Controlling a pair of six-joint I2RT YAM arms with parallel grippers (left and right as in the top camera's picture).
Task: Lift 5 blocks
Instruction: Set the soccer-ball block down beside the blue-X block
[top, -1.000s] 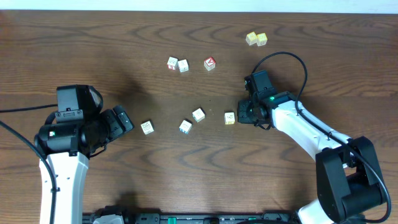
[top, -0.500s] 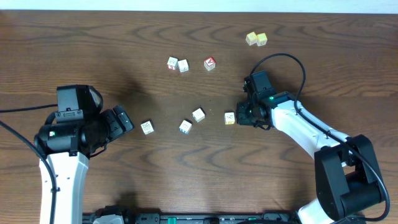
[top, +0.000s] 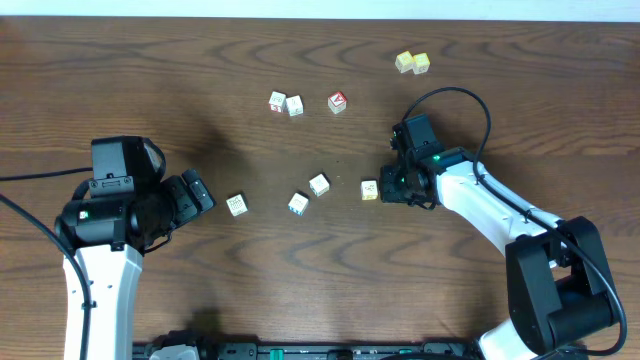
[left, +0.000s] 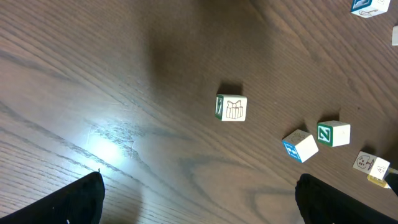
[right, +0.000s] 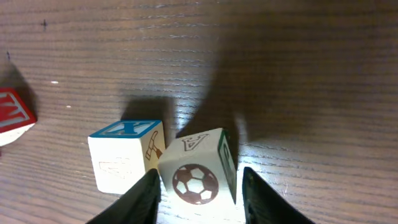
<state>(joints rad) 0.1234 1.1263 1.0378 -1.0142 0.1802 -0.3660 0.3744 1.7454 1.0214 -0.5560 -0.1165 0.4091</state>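
Note:
Several cream-white blocks lie on the dark wooden table. Two of the blocks (top: 277, 101) (top: 294, 105) sit at the back. Three more (top: 236, 204) (top: 298, 204) (top: 319, 185) lie mid-table. One with a yellow face (top: 369, 189) rests right at my right gripper (top: 382, 187). In the right wrist view another block (right: 198, 174) shows a football print and stands between the fingers of my right gripper (right: 199, 186), which is open; a gap shows at the right finger. My left gripper (top: 200, 192) is wide open and holds nothing, short of the nearest block (left: 231, 107).
A red-topped cube (top: 337, 102) stands beside the back pair. Two yellow-green cubes (top: 412, 62) sit at the far right back. A blue-topped block (right: 127, 155) is close to the left of the football block in the right wrist view.
My right gripper's jaws have spread apart around the football block, which rests on the table. The left arm has not moved.

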